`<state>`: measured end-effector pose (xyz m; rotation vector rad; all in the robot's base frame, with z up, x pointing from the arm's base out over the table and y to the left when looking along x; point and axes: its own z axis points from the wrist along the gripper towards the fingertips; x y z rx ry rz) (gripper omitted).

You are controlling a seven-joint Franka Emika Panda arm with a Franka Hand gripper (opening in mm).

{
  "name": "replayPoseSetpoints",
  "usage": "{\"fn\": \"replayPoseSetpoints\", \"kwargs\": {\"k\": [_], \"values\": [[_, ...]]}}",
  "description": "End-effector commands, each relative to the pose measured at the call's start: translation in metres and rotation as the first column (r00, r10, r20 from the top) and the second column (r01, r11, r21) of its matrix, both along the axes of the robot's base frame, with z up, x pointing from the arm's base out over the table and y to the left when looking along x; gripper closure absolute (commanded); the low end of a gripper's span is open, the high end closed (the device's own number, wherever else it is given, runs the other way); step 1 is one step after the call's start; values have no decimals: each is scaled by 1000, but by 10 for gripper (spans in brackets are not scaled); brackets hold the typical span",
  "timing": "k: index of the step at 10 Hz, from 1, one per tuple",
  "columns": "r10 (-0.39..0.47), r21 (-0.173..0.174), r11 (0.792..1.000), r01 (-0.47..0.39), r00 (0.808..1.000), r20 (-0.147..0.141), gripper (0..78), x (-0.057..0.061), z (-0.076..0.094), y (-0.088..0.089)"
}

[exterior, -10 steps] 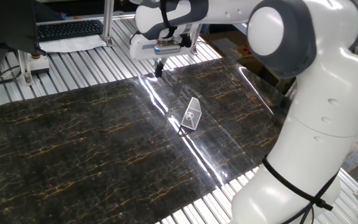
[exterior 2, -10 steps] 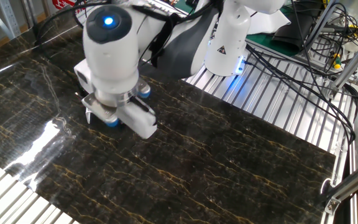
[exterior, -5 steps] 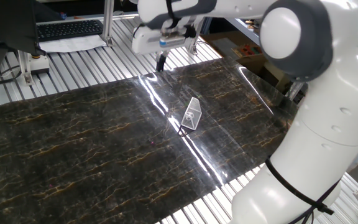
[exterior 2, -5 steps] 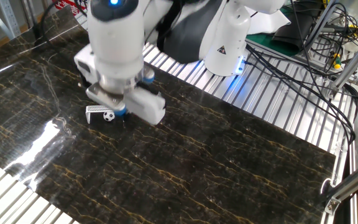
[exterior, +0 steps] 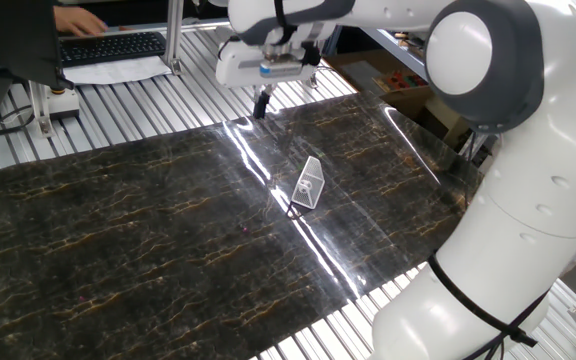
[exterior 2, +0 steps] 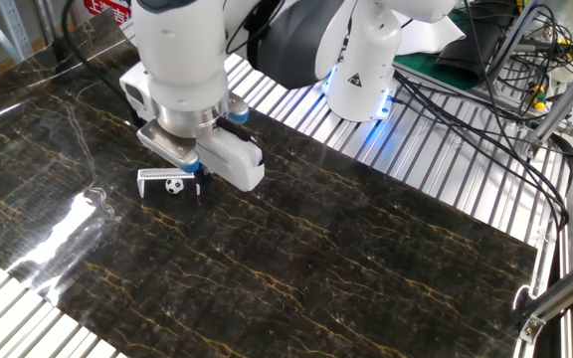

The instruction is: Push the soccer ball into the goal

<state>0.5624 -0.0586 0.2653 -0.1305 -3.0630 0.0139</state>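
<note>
The goal (exterior 2: 152, 179) is a small white-framed wedge lying on the dark marble mat (exterior 2: 346, 259). The soccer ball (exterior 2: 173, 184), tiny and white with black patches, sits within the goal's frame. In the one fixed view the goal (exterior: 309, 183) shows its pale netting, and the ball cannot be made out there. My gripper (exterior: 261, 103) hangs high above the mat, well apart from the goal, with its dark fingers together and nothing between them. In the other fixed view the hand (exterior 2: 202, 149) hovers just behind the goal and hides the fingertips.
A keyboard (exterior: 108, 45) with a person's hand (exterior: 78, 17) on it lies beyond the mat. A cardboard box (exterior: 368, 75) is at the back right. Cables (exterior 2: 485, 80) and my base (exterior 2: 366, 60) stand on the slatted metal table (exterior 2: 446, 169).
My hand has lifted and drawn back from the goal. It covered the goal a second ago; now the goal shows with the ball inside its frame.
</note>
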Motion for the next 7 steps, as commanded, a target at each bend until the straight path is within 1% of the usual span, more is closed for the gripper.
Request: {"fn": "replayPoseSetpoints", "kwargs": {"k": [1,3,7], "values": [[-35,-15,999,35,999,14,764,-2,-13,-7],[-35,-25,999,35,999,13,764,-1,-13,-7],[-31,-25,999,31,999,14,764,-1,-13,-7]]}}
